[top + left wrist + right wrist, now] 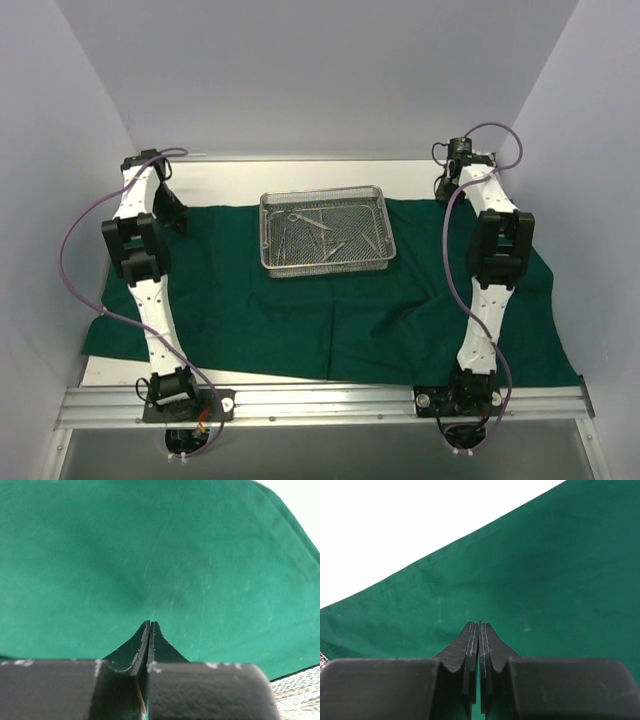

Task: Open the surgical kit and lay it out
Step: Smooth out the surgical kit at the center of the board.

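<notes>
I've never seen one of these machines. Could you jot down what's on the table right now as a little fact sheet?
cloth: green cloth spread open over the table
tray: wire-mesh tray standing on the cloth, toward the far middle
contents: slim steel instruments lying loose inside the tray; none on the cloth
left side: left fingers closed together, holding nothing, over the cloth's far left part
right side: right fingers closed together, holding nothing, over the cloth's far right edge
</notes>
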Robot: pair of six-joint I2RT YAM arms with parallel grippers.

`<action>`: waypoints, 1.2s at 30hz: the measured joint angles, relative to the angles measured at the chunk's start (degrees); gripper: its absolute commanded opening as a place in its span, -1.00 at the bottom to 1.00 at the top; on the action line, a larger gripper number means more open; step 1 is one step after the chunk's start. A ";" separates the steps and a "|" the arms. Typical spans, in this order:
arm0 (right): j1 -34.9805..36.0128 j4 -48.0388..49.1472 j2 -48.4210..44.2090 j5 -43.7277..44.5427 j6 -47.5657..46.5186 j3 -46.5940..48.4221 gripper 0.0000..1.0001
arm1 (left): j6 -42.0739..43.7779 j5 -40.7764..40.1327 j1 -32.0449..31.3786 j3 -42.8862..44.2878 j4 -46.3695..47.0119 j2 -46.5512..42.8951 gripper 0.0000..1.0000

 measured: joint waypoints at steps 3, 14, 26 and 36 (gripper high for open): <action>0.46 0.24 1.84 -1.90 0.20 -0.02 -1.00 | -0.46 2.03 0.42 0.85 -0.02 2.25 -0.95; 0.57 6.73 2.64 -9.55 3.06 -7.41 -1.00 | -1.75 7.65 1.11 3.80 -1.75 5.33 -0.95; -1.29 7.93 10.54 -15.06 8.13 3.56 -1.00 | -3.80 18.47 3.56 20.90 -8.83 15.78 -0.95; -2.40 6.45 25.55 -19.37 13.53 27.85 -1.00 | -9.46 31.08 4.90 26.29 -1.90 20.72 -0.95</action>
